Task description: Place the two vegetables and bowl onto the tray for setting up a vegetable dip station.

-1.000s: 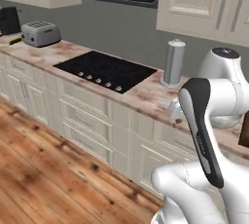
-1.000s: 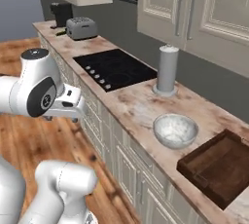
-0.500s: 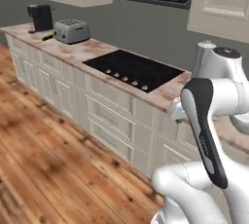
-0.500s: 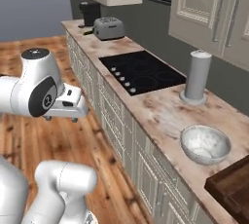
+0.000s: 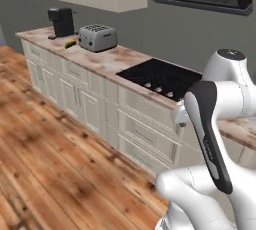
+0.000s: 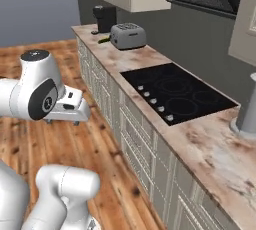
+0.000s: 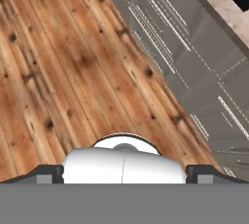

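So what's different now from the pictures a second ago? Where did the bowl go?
The robot's base drove along the counter, so the cameras moved and the whole picture slid. The bowl and tray slipped out of the right base view; they didn't move themselves. The toaster and coffee machine now look nearer, and the stove sits mid-picture. The gripper grabbed nothing, stays open, and points at the wooden floor.

Grey canister [image 6: 248, 109] cut by edge.
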Controlling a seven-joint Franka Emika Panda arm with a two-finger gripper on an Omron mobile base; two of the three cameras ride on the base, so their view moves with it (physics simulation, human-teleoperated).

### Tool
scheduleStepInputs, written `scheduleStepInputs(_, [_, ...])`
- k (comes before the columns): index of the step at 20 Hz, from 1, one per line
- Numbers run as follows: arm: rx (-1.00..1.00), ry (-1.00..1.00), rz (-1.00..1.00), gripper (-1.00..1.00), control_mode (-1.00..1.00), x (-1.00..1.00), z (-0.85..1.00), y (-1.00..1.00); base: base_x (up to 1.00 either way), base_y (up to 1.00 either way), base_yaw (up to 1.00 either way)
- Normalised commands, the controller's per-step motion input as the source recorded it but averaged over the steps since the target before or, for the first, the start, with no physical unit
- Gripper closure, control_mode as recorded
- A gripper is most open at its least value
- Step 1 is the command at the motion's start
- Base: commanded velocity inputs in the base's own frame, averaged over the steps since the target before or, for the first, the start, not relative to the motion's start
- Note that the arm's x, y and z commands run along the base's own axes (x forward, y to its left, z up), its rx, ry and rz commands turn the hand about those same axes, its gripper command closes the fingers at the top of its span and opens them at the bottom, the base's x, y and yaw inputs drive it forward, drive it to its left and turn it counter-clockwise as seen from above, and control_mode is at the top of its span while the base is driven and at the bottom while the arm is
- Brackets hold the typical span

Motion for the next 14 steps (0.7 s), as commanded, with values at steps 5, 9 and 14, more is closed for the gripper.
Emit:
scheduleStepInputs(5, [0.0,0.0,0.0,-1.0,1.0,0.0,0.0,0.0,0.94,0.77,0.0])
scheduleStepInputs(9, [0.0,0.0,0.0,-1.0,1.0,0.0,0.0,0.0,0.71,0.62,-0.02])
scheduleStepInputs(14, [0.0,0.0,0.0,-1.0,1.0,0.0,0.0,0.0,0.66,0.63,-0.07])
